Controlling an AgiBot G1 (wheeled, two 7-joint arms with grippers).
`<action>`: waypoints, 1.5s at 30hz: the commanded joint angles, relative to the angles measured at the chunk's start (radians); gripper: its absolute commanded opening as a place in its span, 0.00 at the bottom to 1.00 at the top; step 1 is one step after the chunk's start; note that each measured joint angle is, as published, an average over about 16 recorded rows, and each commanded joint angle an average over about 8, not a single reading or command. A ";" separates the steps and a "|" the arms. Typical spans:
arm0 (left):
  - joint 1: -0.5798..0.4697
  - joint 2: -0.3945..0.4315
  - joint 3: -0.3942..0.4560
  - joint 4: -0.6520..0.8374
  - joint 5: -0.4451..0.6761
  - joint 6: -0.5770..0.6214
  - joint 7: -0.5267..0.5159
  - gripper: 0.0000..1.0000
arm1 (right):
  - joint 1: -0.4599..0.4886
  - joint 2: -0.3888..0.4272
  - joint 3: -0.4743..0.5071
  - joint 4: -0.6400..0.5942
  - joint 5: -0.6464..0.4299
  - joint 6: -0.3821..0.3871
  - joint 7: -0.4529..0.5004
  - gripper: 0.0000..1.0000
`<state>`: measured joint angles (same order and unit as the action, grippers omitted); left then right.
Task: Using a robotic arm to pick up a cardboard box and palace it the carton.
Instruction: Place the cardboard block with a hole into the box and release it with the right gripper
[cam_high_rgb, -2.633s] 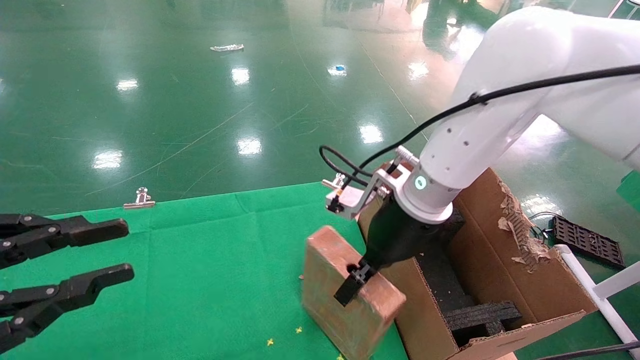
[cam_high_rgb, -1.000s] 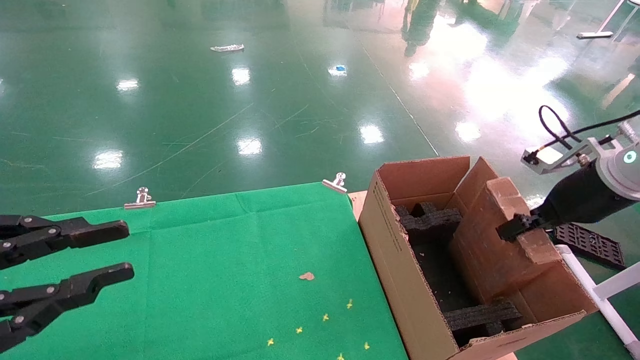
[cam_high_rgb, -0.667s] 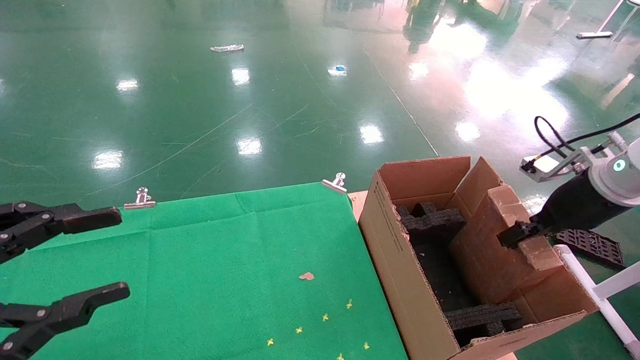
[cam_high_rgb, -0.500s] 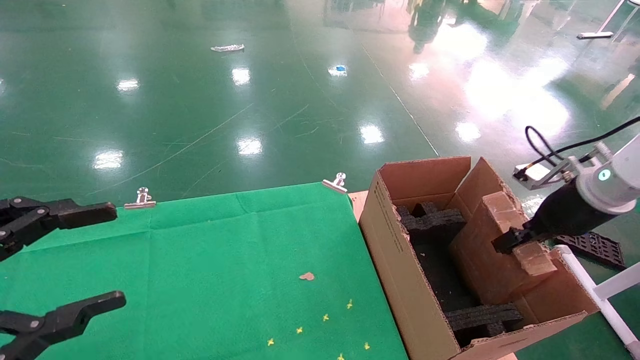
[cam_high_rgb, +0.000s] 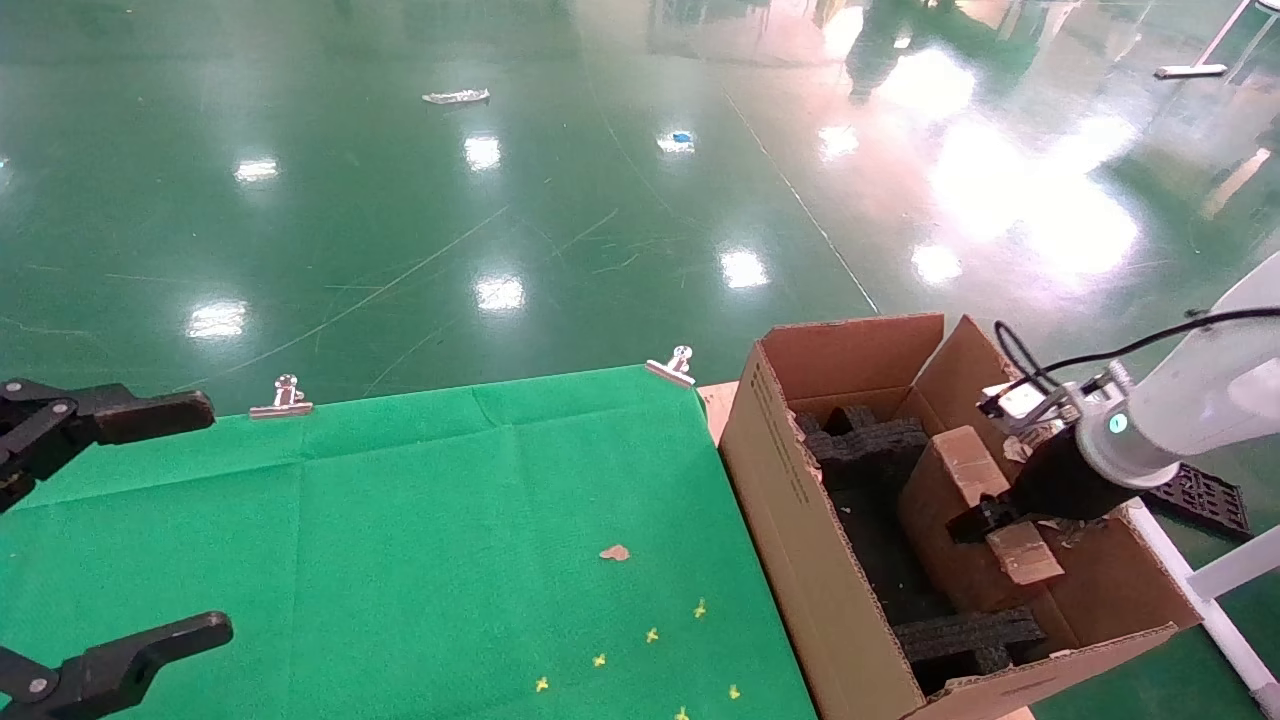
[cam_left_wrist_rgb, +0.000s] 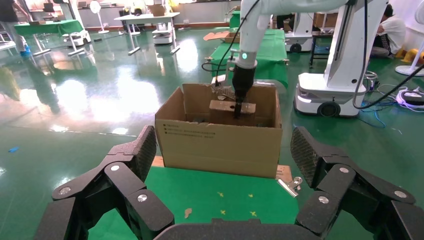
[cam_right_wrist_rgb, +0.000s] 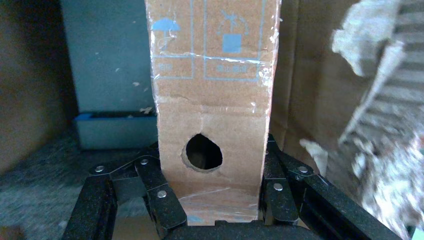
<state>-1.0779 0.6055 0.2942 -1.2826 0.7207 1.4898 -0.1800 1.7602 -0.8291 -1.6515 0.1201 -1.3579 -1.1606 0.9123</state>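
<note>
Fingers of my right claw are clamping the narrow holed side of the small flat brown cardboard box, holding it upright inside the large brown corrugated carton, among black foam blocks; my left claw is hanging wide open over the green tabletop

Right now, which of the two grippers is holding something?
The right gripper, clamped on the cardboard box inside the carton; the left gripper is open and empty.

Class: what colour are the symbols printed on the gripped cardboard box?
Blue, on the brown cardboard box; the right wrist view shows them best.
</note>
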 joint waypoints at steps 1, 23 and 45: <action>0.000 0.000 0.000 0.000 0.000 0.000 0.000 1.00 | -0.027 -0.010 0.007 -0.009 0.011 0.030 -0.012 0.00; 0.000 -0.001 0.001 0.000 -0.001 -0.001 0.001 1.00 | -0.035 -0.041 0.016 -0.091 0.024 0.022 -0.059 1.00; -0.001 -0.001 0.003 0.000 -0.002 -0.001 0.001 1.00 | 0.060 -0.041 0.022 -0.100 0.032 0.007 -0.105 1.00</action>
<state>-1.0785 0.6044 0.2967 -1.2826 0.7190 1.4886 -0.1787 1.8410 -0.8654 -1.6253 0.0255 -1.3208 -1.1604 0.7970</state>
